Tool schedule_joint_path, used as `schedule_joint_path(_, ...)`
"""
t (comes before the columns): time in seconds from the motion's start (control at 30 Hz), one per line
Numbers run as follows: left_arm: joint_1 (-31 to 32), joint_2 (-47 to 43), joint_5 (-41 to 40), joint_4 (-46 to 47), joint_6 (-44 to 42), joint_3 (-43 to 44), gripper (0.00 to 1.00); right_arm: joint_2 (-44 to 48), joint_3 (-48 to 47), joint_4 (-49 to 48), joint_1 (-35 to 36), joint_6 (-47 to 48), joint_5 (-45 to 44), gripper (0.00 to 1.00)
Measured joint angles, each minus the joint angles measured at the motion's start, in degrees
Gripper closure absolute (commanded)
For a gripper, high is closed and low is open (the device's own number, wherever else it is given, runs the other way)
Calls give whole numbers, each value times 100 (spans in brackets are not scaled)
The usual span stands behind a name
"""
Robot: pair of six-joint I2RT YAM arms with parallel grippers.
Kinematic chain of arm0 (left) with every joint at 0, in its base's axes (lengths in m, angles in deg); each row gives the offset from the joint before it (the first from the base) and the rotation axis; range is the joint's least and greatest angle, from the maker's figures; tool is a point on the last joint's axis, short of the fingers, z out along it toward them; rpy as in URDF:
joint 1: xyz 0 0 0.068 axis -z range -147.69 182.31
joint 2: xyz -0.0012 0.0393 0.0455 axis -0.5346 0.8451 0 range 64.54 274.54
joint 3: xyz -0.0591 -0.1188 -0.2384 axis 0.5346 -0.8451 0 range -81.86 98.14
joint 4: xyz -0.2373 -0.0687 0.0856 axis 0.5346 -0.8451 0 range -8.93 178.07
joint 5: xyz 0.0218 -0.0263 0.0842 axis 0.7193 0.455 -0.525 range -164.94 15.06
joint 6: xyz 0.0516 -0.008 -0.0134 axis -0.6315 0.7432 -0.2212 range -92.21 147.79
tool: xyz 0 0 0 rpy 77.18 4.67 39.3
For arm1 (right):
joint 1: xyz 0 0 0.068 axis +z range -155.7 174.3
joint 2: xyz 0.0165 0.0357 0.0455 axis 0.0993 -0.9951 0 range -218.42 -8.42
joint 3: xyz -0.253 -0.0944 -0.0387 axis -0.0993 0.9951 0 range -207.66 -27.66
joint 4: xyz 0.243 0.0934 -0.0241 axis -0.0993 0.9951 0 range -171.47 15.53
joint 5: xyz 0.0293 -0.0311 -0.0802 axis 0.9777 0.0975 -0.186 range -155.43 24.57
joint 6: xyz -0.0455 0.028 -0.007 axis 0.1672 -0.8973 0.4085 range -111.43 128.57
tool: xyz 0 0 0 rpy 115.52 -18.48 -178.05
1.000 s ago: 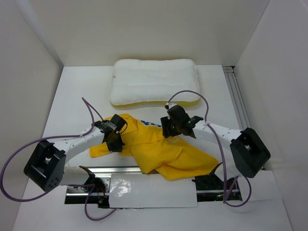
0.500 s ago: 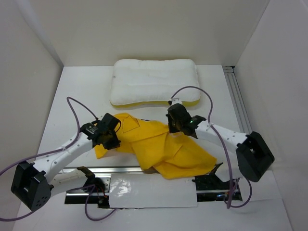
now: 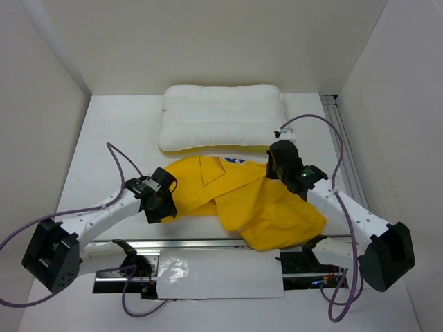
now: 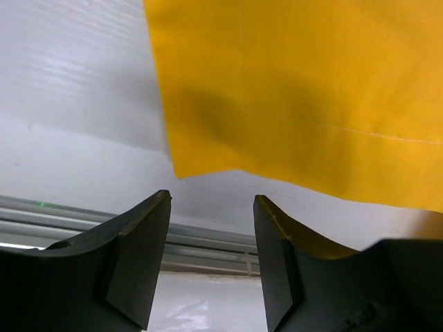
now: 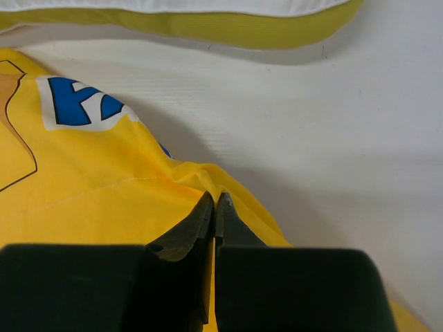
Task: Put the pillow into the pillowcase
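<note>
The white pillow (image 3: pixel 221 116) lies at the back of the table, its yellow strip (image 5: pixel 208 26) facing the arms. In front of it the yellow pillowcase (image 3: pixel 242 200) lies crumpled and partly spread, with blue lettering (image 5: pixel 76 104) near its far edge. My right gripper (image 3: pixel 275 168) is shut on a raised fold at the pillowcase's far right edge (image 5: pixel 201 176). My left gripper (image 3: pixel 164 207) stands open at the pillowcase's near left corner (image 4: pixel 181 169). Nothing is between its fingers (image 4: pixel 138 235), and the corner lies just beyond their tips.
A metal rail (image 3: pixel 201 245) runs along the near edge, with a glossy white sheet (image 3: pixel 221 273) in front of it. Another rail (image 3: pixel 342 149) runs along the right side. White walls close in the table on the left, back and right.
My left gripper has opened and let go of the pillowcase's left corner. My right gripper has shut on the fabric and carried it right and back, spreading the pillowcase out.
</note>
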Motion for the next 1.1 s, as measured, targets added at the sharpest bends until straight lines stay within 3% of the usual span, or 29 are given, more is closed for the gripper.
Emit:
schedule_joint_path(0.2,59,245,208,647,-317,-439,29,-9,0,11,-138,42,188,100)
schedule_joint_path(0.37,72,734,208,846,-323,-337,33,-105,0,17,-254,92,315,100)
schedule_joint_path(0.5,72,1154,74,787,-284,-63,51,-122,0,20,-304,127,431,100)
schedule_joint_path(0.53,72,1235,50,807,-284,-15,78,-122,0,20,-319,136,459,100)
schedule_joint_path(0.57,72,1298,28,807,-236,44,98,-122,0,20,-330,151,483,100)
schedule_joint_path(0.6,72,1351,28,835,-238,74,100,-122,0,20,-343,164,498,100)
schedule_joint_path(0.87,87,1528,-544,601,-162,516,100,-68,-4,35,-391,369,586,100)
schedule_joint_path(0.97,85,824,-990,66,-125,946,100,120,-105,63,-391,492,715,100)
schedule_joint_path(1.1,87,-612,-1611,-225,-138,2238,100,437,-697,66,-398,695,957,100)
